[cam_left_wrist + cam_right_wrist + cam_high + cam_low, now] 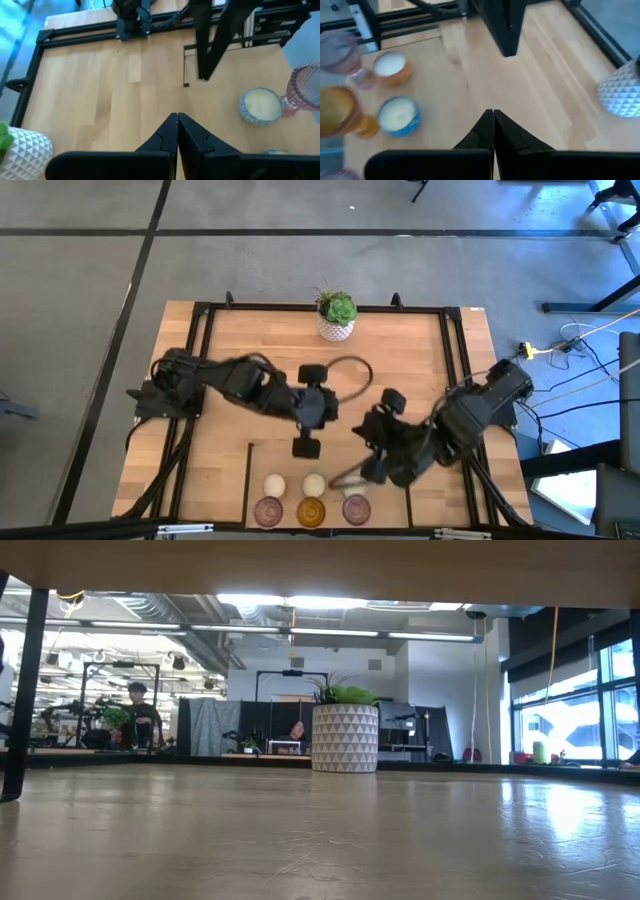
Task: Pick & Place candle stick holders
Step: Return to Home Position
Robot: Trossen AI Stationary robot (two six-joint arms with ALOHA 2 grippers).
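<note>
Holders grouped at near edge of light wooden desk (pixel 250 340): three cream-white round candle stick holders (pixel 313 484) in a row, two purplish-pink glass holders (pixel 268 510) flanking one amber glass holder (pixel 311 511) just nearer. Left claw (pixel 177 116) and right claw (pixel 493 113) above mid-desk, each closed together, gripping nothing. Green plant in white patterned pot (pixel 336 328) at far edge.

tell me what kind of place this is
Most likely a robotics lab in an open-plan industrial space: a framed wooden table carries the left arm and right arm, and the low view shows exposed ceiling ducts, strip lights and a person far behind.
</note>
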